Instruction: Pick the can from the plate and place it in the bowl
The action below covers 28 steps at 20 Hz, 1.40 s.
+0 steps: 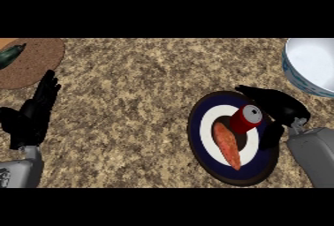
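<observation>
No brand or writing can be read on the can (248, 118); it shows only red sides and a grey top. It sits tilted on the plate (202, 150), a dark blue plate with a white ring and dark centre, beside an orange sweet potato (228, 145) that lies lengthwise across the middle. The right hand (277, 108) is curved around the can's far side, its fingers arching above it and the thumb hanging down just beside it; whether they actually touch the can is hard to make out. The bowl (312, 66), white inside with a blue patterned wall, is cut off at the upper right corner. The left hand (34, 114) rests at the left edge with straight fingers pointing up, holding nothing. Above it a round brown mat (39, 57) is partly cut off, with a dark green vegetable (9, 55) on it, too cropped to name.
</observation>
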Each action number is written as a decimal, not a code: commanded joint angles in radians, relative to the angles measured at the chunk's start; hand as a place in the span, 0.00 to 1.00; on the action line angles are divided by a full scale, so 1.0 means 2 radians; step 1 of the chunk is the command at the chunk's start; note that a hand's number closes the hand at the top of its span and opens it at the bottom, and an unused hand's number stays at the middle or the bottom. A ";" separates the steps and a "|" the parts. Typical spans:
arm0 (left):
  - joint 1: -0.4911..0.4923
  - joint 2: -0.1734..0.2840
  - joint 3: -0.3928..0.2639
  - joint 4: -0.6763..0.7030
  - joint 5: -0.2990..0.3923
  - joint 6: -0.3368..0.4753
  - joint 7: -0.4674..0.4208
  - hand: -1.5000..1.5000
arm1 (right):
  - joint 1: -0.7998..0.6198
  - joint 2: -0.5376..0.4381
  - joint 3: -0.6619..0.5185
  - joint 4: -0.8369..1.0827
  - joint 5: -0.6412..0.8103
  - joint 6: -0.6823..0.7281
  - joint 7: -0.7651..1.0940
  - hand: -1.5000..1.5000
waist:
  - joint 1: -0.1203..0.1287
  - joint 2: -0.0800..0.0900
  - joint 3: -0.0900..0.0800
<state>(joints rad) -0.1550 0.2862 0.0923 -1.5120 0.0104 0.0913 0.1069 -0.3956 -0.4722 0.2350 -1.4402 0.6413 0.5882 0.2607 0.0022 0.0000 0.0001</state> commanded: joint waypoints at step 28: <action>0.005 -0.023 0.016 -0.033 -0.028 -0.021 0.022 0.50 | -0.094 0.092 -0.089 0.209 0.137 -0.140 -0.043 1.00 | 0.010 0.002 0.000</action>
<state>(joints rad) -0.1614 0.2529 0.1443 -1.5343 -0.0332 0.0418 0.1298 -0.5005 -0.3061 0.1208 -1.1301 0.8781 0.3759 0.0761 0.0067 -0.0010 -0.0020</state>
